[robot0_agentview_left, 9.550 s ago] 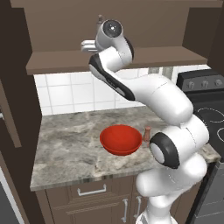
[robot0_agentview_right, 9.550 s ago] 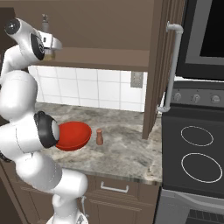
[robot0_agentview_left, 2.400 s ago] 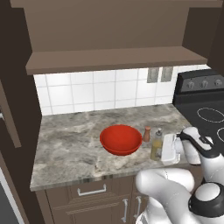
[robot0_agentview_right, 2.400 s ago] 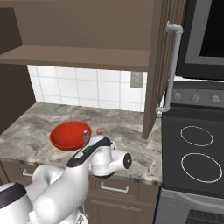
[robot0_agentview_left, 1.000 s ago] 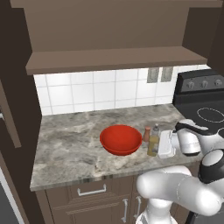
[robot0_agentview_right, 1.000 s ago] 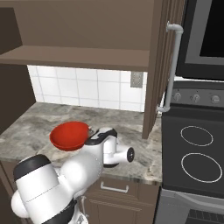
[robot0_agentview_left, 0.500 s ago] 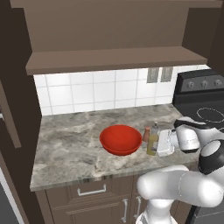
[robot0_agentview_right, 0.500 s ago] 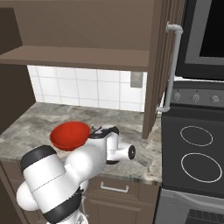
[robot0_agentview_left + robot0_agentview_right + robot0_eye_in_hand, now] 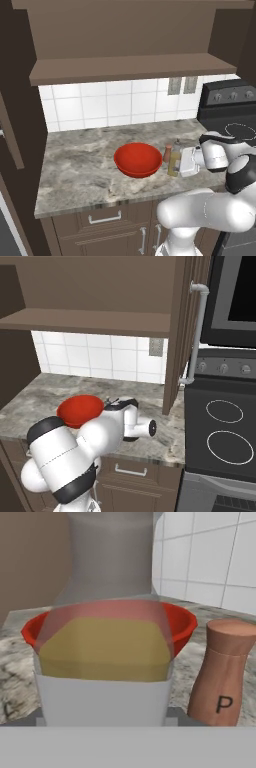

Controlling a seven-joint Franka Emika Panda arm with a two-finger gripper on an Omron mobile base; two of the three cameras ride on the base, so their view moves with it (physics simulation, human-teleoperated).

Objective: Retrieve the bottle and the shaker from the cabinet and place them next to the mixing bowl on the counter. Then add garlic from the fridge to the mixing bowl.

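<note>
The bottle (image 9: pixel 174 159) is clear with yellow liquid and a white label. It stands upright at counter level just right of the red mixing bowl (image 9: pixel 137 159). My gripper (image 9: pixel 182 162) reaches in from the right and is shut on the bottle. In the hand view the bottle (image 9: pixel 105 647) sits close in front, with the mixing bowl (image 9: pixel 182 624) right behind it. The brown shaker (image 9: pixel 167 153) stands on the counter behind the bottle, beside the bowl. Its letter P faces the hand camera on the shaker (image 9: pixel 222 672). The garlic and the fridge are out of view.
The granite counter (image 9: pixel 75 170) runs left of the bowl. An open cabinet shelf (image 9: pixel 130 67) hangs above it, with its door (image 9: pixel 182 331) swung out near the stove (image 9: pixel 225 426). A second open door (image 9: pixel 10 135) stands at the far left.
The hand and wrist have shifted very slightly up. The bottle has stayed almost where it was, in the jaws beside the bowl and shaker.
</note>
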